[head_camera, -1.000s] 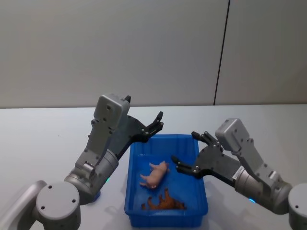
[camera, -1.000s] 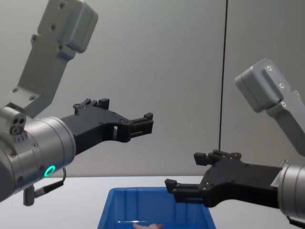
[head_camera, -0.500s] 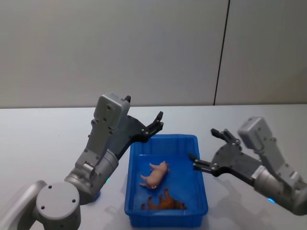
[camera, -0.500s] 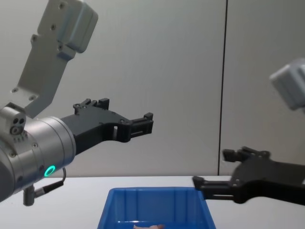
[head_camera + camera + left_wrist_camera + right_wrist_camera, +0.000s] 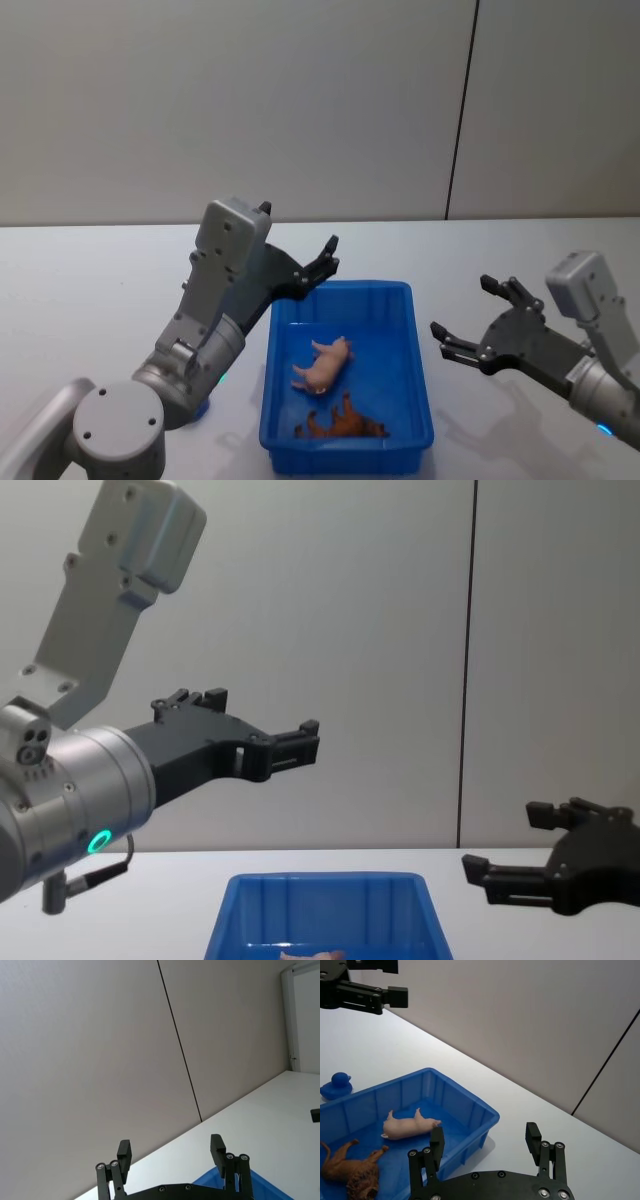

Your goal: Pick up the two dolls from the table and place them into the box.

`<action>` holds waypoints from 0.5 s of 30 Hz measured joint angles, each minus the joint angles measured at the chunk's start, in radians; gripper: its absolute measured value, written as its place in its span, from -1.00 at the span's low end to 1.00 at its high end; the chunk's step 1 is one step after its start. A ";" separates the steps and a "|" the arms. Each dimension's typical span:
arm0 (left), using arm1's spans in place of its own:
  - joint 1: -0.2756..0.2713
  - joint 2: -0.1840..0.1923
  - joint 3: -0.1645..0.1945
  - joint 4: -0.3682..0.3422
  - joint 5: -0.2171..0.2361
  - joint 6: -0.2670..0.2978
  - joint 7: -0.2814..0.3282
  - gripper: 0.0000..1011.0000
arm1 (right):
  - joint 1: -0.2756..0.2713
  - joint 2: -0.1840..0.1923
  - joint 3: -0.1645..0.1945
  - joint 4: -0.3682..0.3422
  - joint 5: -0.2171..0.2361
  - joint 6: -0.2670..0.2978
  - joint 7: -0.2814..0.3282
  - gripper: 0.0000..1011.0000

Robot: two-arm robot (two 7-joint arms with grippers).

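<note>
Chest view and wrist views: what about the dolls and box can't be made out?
Chest view: the bottom edge cuts off the box; the pale doll is a sliver there, pose unreadable.
Left wrist view: the left tool and bottom edge leave one corner of the box; its inside is hidden.
Right wrist view: the bottom edge cuts off the brown doll's lower part.

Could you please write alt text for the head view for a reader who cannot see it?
A pale pink doll and a brown doll lie inside the blue box on the white table. The left gripper hovers open by the box's far left corner; the right gripper is open above the table right of the box.
</note>
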 joint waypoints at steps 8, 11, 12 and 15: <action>0.043 0.037 -0.007 -0.053 0.008 0.054 0.044 0.98 | -0.012 0.014 0.009 -0.008 0.015 0.001 -0.006 0.98; 0.065 0.054 -0.011 -0.073 0.001 0.069 0.065 0.98 | -0.015 0.016 0.011 -0.009 0.018 0.001 -0.008 0.98; 0.082 0.069 -0.014 -0.088 -0.008 0.077 0.079 0.98 | -0.016 0.017 0.012 -0.010 0.019 0.001 -0.008 0.98; 0.116 0.097 -0.020 -0.113 -0.029 0.086 0.112 0.98 | -0.017 0.019 0.013 -0.011 0.021 0.001 -0.009 0.98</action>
